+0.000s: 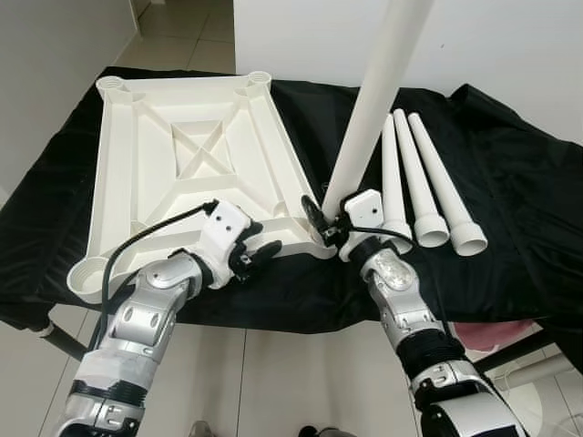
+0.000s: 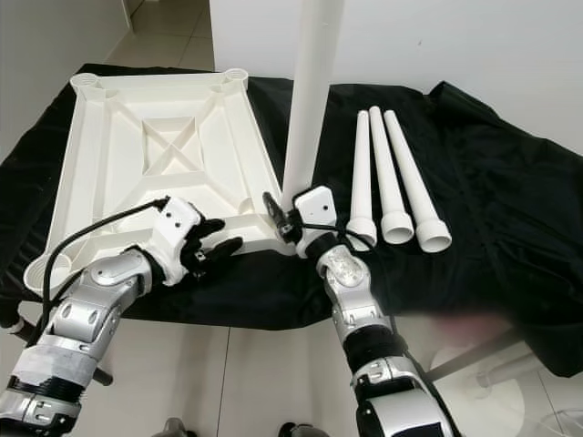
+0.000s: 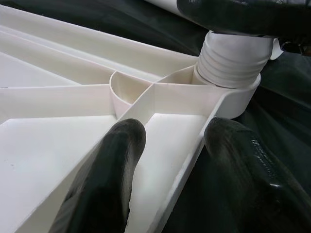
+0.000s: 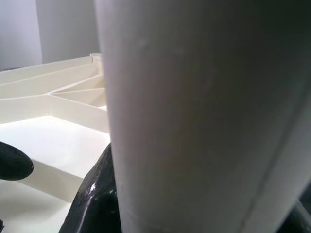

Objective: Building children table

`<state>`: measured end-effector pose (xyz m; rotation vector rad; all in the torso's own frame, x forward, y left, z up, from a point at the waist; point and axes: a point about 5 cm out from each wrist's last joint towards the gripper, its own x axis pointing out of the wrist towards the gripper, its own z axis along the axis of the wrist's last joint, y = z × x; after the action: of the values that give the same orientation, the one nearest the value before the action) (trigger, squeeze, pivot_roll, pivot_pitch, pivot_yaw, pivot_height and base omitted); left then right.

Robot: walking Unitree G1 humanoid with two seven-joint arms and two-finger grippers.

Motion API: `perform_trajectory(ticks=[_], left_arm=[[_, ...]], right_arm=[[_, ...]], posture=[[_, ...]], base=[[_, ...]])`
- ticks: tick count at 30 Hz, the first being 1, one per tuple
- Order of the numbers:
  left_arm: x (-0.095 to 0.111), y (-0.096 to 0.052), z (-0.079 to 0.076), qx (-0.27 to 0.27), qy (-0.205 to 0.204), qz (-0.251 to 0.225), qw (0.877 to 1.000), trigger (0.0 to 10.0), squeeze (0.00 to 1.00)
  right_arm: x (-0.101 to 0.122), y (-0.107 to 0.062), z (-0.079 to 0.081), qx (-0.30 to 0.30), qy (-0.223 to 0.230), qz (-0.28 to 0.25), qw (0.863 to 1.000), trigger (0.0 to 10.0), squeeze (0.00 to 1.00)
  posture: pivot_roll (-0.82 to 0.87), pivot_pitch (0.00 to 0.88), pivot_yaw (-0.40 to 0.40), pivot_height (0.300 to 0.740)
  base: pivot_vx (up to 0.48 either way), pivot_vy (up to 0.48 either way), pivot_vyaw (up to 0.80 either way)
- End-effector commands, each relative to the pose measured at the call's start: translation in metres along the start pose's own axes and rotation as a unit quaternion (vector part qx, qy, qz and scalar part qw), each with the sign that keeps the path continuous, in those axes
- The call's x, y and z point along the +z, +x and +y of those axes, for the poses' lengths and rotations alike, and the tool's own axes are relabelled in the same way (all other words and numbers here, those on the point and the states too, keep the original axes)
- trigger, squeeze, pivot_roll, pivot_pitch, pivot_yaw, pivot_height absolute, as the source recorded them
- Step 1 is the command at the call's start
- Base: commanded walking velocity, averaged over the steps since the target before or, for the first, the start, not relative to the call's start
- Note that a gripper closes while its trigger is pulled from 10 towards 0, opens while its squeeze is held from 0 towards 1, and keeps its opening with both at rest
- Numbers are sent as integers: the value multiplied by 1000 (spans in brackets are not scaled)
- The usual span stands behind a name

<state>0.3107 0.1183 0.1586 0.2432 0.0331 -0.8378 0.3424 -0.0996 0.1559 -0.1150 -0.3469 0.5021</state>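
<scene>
White tabletop (image 1: pixel 182 173) upside down, 1 leg (image 1: pixel 369 109) socketed upright, 3 legs (image 1: pixel 421 187) lying beside

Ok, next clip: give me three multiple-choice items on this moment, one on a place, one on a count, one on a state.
1. Where does the upright table leg stand?
A. near-right corner socket of the tabletop
B. far-left socket
C. on the floor

2. How many loose legs lie on the black cloth?
A. one
B. three
C. five

3. The right gripper is:
A. open and away from the parts
B. shut on the upright leg
C. holding the cloth

A: its threaded end sits in that corner.
B: three lie side by side.
B: fingers clasp its base.
</scene>
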Motion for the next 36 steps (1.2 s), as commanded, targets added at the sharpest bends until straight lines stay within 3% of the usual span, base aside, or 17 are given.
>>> perform_trajectory(ticks=[1,10,13,21,36], left_arm=[[0,0,-2,-12,0,2,1000,10000,0],[1,1,-3,-10,0,3,1000,10000,0],[1,2,-3,-7,0,2,1000,10000,0],[1,1,-3,-3,-1,2,1000,10000,0],[1,0,-1,4,-3,1,1000,10000,0]], right_arm=[[-21,-13,-1,-8,21,48,999,10000,0],[-25,-4,2,-14,42,79,996,10000,0],[-29,3,6,-14,73,110,991,10000,0],[-31,7,10,-13,118,130,984,10000,0],[-29,2,5,-42,98,112,988,10000,0]], posture=[[33,73,-66,740],[32,75,-63,740],[37,81,-68,740],[38,83,-69,740],[36,93,-70,740]], base=[[0,0,0],[0,0,0],[0,0,0],[0,0,0],[0,0,0]])
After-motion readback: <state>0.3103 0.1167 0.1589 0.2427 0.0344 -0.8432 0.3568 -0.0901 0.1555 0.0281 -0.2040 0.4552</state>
